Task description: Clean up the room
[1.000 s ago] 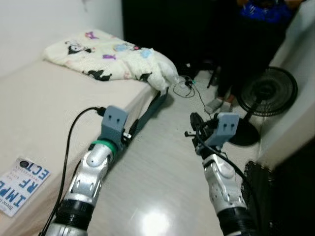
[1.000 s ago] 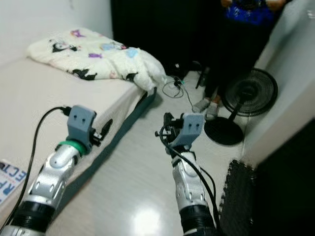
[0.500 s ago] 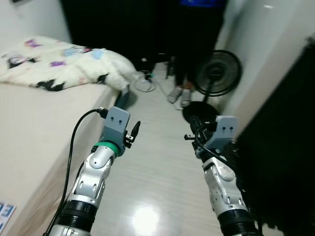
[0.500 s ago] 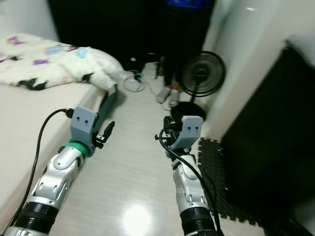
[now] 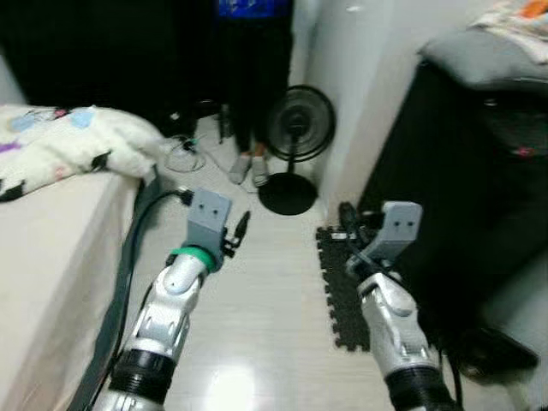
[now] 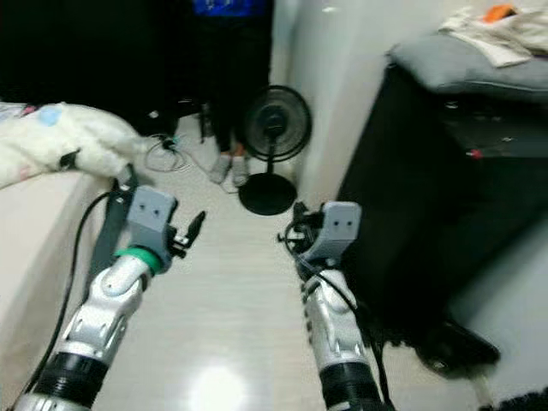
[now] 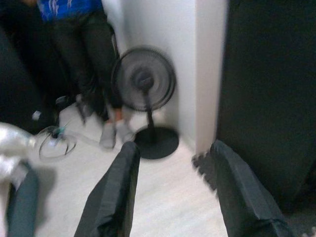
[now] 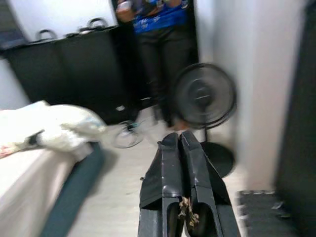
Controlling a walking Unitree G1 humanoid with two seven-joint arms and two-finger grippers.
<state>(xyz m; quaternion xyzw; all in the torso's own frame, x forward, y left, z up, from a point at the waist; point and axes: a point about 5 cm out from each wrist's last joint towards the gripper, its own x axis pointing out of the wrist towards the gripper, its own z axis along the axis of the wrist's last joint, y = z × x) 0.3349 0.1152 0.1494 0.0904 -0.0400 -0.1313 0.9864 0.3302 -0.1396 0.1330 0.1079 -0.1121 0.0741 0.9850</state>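
Note:
Both arms are held out in front of me above the pale floor (image 5: 257, 317). My left gripper (image 5: 242, 224) is open with nothing between its fingers (image 7: 123, 168); its wrist view looks at a standing fan (image 7: 144, 81). My right gripper (image 5: 342, 212) is shut and holds nothing, its fingers (image 8: 170, 148) pressed together. A white patterned blanket (image 5: 68, 141) lies bunched on the bed (image 5: 43, 248) at my left. Loose cables (image 5: 181, 154) lie on the floor past the bed's corner. Crumpled cloth (image 6: 497, 26) lies on a grey cushion (image 6: 445, 64) on top of a black cabinet (image 5: 479, 188) at my right.
A person in dark trousers (image 5: 248, 86) stands at the far end of the aisle beside the black fan (image 5: 300, 124). A black foam mat (image 5: 338, 291) lies along the foot of the cabinet. A white wall (image 5: 360, 94) stands behind the fan.
The camera has swung to the right: the bed slid to the left edge and the black cabinet came into view. Both arms have swung with it.

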